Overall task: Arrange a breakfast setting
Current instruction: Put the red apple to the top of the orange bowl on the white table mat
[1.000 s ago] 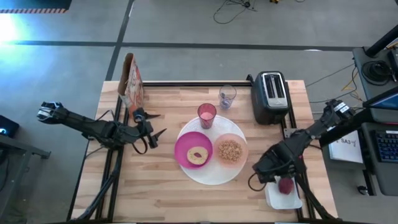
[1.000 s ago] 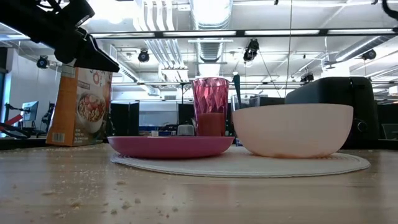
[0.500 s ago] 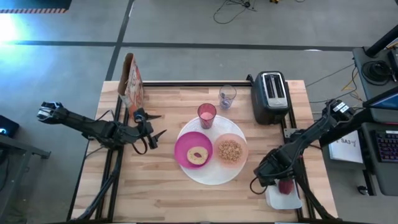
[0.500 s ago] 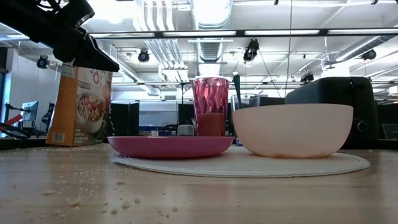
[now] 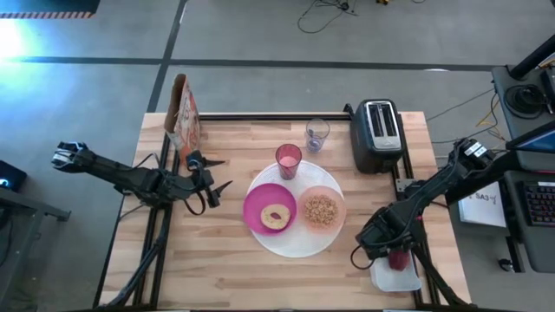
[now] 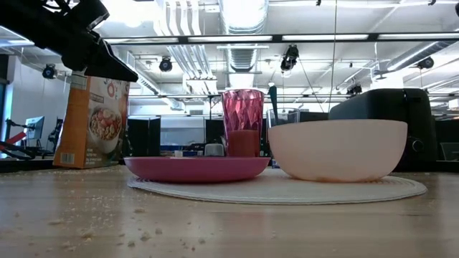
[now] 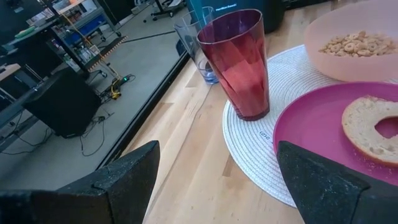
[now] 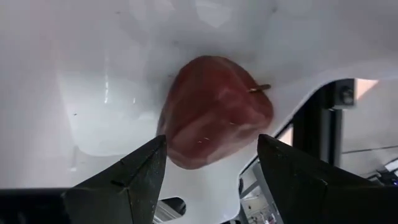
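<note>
A large white plate (image 5: 290,243) lies mid-table. On it rest a magenta plate (image 5: 258,206) with a bagel (image 5: 276,216) and a peach bowl (image 5: 336,208) of cereal. A pink cup (image 5: 288,160) stands on the white plate's far rim. At the near right corner a dark red fruit (image 8: 214,115) lies in a white tray (image 5: 397,277). My right gripper (image 8: 211,158) hangs open just above it, pointing steeply down, one finger on either side of the fruit. My left gripper (image 5: 220,173) waits open above the table, left of the plates.
A black toaster (image 5: 377,134) stands at the far right, a clear glass (image 5: 316,134) beside it, and a cereal box (image 5: 182,117) at the far left. Crumbs dot the near wood (image 6: 86,233). The bare near-left wood (image 5: 199,269) is free room.
My right gripper has come down over the white tray toward the red fruit, staying open, and now covers more of the fruit in the high view. The fruit has not moved.
</note>
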`<state>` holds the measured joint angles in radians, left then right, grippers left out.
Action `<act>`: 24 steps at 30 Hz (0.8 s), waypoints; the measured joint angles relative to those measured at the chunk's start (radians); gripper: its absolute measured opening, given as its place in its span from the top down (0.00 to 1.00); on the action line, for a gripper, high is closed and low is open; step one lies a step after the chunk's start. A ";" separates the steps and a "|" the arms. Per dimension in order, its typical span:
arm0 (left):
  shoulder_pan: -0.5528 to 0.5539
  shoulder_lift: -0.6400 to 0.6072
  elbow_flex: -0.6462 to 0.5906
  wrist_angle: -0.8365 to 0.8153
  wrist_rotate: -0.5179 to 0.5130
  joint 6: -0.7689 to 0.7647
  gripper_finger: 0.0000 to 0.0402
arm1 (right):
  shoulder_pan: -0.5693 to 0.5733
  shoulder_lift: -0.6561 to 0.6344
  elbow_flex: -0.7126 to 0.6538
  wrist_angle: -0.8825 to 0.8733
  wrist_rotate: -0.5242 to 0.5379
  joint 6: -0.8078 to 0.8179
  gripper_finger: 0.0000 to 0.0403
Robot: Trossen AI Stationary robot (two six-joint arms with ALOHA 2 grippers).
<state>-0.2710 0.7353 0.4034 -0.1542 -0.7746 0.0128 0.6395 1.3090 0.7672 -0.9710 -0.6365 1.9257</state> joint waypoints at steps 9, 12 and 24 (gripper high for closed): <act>0.000 0.000 0.002 0.005 0.000 0.000 0.24 | 0.000 0.000 -0.064 0.076 -0.001 -0.016 0.40; 0.000 0.000 0.002 0.005 0.000 0.000 0.24 | -0.001 -0.002 -0.082 0.084 -0.002 -0.033 0.40; 0.000 0.000 0.002 0.026 -0.002 0.000 0.24 | -0.001 -0.001 -0.125 0.116 -0.008 -0.095 0.40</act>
<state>-0.2710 0.7353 0.4053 -0.1283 -0.7765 0.0132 0.6388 1.3083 0.6418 -0.8550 -0.6447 1.8303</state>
